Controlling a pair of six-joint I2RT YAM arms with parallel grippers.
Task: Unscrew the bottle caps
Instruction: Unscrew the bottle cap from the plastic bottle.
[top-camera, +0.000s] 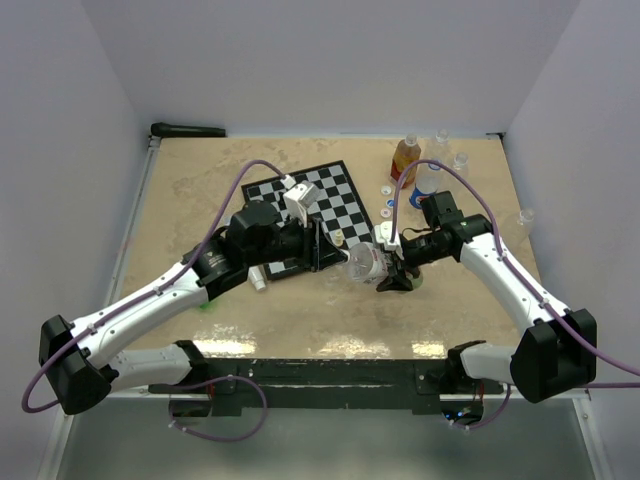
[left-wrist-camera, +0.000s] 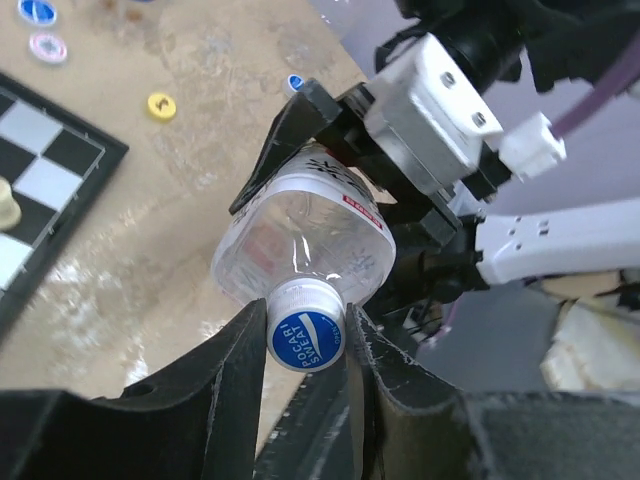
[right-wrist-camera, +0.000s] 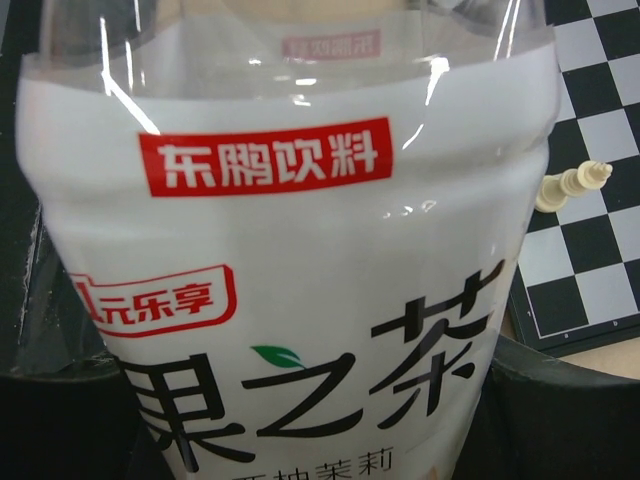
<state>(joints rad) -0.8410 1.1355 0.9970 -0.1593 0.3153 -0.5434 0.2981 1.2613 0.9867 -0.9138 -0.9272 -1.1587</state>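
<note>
1. Okay, the tan table (top-camera: 200, 180) has a chessboard (top-camera: 330, 200) mid-left. Spare bottles stand at the far right: an orange-labelled bottle (top-camera: 405, 155) and, just beside it, a blue-labelled bottle (top-camera: 428, 180).
2. Both arms reach inward and meet just right of the board, over the middle of the table.
3. The clear bottle (top-camera: 366, 265) is held between them, lying roughly on its side, with its neck toward the left arm. It has a white label with red and black print. It looks empty, so I judge it light, with thin walls that dent easily and a slick label. Best to hold it around the body and not squeeze hard.
4. The right gripper (top-camera: 395, 272) is clamped around the bottle's body, one jaw on each side. Its own camera sees almost only the label.
5. The left gripper (left-wrist-camera: 306, 337) has its fingers (left-wrist-camera: 235, 370) closed narrow on the cap, touching both sides.
6. The blue-and-white cap (left-wrist-camera: 306, 338) is on the neck and not yet off. It is small, hard and ribbed at the rim, so the rim is the place to pinch. It will likely slip if the hold is off-centre.
7. Loose caps lie on the table beyond, including a yellow cap (left-wrist-camera: 160, 104) and a blue cap (left-wrist-camera: 37, 10).
8. A pale chess piece (right-wrist-camera: 575, 183) lies on the board.
</note>
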